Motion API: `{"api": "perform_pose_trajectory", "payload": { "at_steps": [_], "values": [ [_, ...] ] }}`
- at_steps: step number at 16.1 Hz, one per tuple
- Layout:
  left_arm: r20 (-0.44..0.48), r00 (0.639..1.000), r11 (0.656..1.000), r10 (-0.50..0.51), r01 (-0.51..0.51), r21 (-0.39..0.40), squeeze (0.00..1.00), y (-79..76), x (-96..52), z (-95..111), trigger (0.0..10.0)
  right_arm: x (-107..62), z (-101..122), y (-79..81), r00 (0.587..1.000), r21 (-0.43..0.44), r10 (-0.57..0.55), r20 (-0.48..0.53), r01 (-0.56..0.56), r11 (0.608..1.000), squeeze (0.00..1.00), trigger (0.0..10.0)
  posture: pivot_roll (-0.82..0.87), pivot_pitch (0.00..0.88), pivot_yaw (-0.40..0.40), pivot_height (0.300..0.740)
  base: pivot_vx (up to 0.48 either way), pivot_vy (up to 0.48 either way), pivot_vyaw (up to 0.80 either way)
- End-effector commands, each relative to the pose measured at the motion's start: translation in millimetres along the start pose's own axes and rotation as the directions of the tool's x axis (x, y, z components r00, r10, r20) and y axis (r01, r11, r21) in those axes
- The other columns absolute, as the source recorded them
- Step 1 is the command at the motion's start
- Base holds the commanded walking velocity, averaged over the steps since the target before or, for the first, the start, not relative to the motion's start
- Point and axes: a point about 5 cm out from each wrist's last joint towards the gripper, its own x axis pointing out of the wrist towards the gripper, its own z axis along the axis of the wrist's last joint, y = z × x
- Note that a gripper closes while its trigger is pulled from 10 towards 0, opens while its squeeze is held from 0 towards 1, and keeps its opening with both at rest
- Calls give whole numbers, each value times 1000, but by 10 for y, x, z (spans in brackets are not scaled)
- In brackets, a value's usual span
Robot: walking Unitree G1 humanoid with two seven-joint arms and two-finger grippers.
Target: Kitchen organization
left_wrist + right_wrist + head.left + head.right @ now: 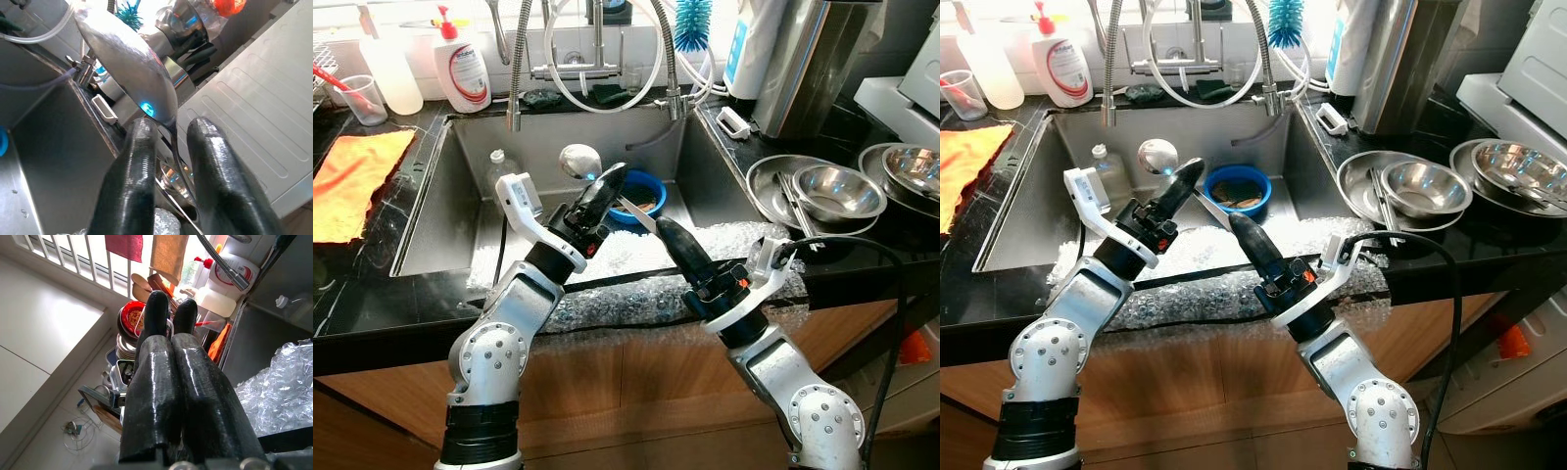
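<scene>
A large steel spoon (579, 162) hangs over the sink (445, 211), its bowl up and to the left and its handle slanting down to the right. My left gripper (610, 178) is open around that handle; in the left wrist view the handle runs between the two black fingers (132, 166) below the spoon's bowl (127, 58). My right gripper (664, 228) is raised at the handle's lower end, over the sink's front edge. Its fingers (159, 313) are shut on the end of the handle.
A blue bowl (646, 194), a clear plastic bottle (499, 168) and crumpled bubble wrap (636, 262) lie in the sink. Steel bowls (837, 191) are stacked on the right counter, an orange cloth (352, 181) on the left. A soap bottle (460, 64) and faucet hoses (521, 59) stand behind.
</scene>
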Motion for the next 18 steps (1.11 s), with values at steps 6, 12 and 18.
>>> {"api": "perform_pose_trajectory", "payload": {
  "at_steps": [6, 12, 18],
  "values": [
    [68, 998, 998, -5, 9, -62, 0, -24, 1, 77, 0, 8, -14, 77, 999, -28, 46, -5, -46, 999, 0, 10000, -21, 27, -19, 740, 0, 0, 0],
    [94, 995, 996, 17, -9, -85, 0, 12, -13, 117, 0, 1, -30, 61, 999, -60, 32, -7, -33, 998, 94, 10000, -21, 13, -21, 740, 0, 0, 0],
    [213, 970, 991, 119, -105, -78, 0, 124, -4, 323, 0, 4, -36, 50, 1000, -56, 27, 0, -27, 998, 1000, 10000, -21, 23, -20, 740, 0, 0, 0]
  ]
}}
